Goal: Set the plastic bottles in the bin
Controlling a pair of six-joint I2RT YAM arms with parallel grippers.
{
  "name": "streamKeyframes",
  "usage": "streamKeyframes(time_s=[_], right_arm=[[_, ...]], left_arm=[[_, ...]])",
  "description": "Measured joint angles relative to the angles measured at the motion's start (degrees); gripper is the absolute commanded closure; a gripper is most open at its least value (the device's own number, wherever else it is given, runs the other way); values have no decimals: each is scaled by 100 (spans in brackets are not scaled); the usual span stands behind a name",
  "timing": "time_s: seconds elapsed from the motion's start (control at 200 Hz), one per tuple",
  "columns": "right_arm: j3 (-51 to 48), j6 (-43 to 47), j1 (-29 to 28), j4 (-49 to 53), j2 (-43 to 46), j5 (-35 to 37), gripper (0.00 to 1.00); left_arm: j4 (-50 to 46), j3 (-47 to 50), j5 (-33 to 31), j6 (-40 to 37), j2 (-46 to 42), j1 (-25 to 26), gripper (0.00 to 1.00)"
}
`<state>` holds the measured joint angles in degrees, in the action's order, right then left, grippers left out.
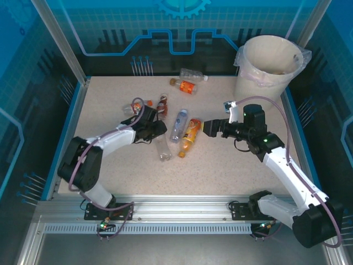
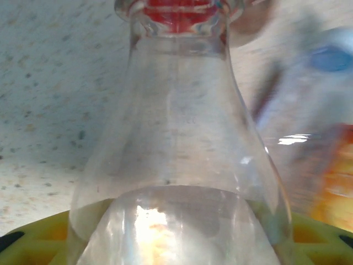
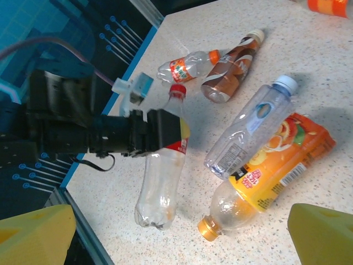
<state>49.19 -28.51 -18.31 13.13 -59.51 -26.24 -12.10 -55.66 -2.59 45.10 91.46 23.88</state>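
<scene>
- The left tool [image 3: 161, 131] lies across the red-capped bottle [image 3: 159, 185] at its upper body, just below the shoulder where the red label begins; the jaws stand one on each side of it. They are pressing on the plastic.
- This bottle is being lifted off the worktop [image 1: 231, 165] by the left tool, cap pointing away from the arm bases, just beside a blue-capped clear bottle [image 3: 249, 128] and an orange-labelled bottle [image 3: 273, 163].
- The right tool [image 1: 212, 128] is spread wide and empty (its yellow fingers [image 3: 34, 234] sit well apart in its own wrist view), hanging near the orange-labelled bottle.
- The bin [image 1: 262, 83] stands at the far right corner, well apart from the cluster of bottles.
- Handling, as a judgement: the bottle looks empty, so it should be very light. Its thin walls will likely dent under a hard squeeze, and the smooth round plastic may slip or roll.
- The best hold is probably where the tool now sits, on the stiffer part near the shoulder. The soft mid-body would buckle, and the neck gives little surface.
- More bottles remain: a brown bottle [image 3: 231, 69] and a small orange-capped bottle [image 3: 185, 67] on the far side of the left tool, and two others nearer the far edge.
</scene>
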Motion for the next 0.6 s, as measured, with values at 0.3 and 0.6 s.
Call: streamKeyframes(time_s=[0.3, 0.6], right_arm=[[-205, -24, -612, -474, 4, 188, 0], [-184, 90, -1108, -551, -304, -234, 0]], left_arm=[[1703, 153, 603, 131, -931, 494, 50], [3724, 223, 1285, 122, -962, 1073, 50]])
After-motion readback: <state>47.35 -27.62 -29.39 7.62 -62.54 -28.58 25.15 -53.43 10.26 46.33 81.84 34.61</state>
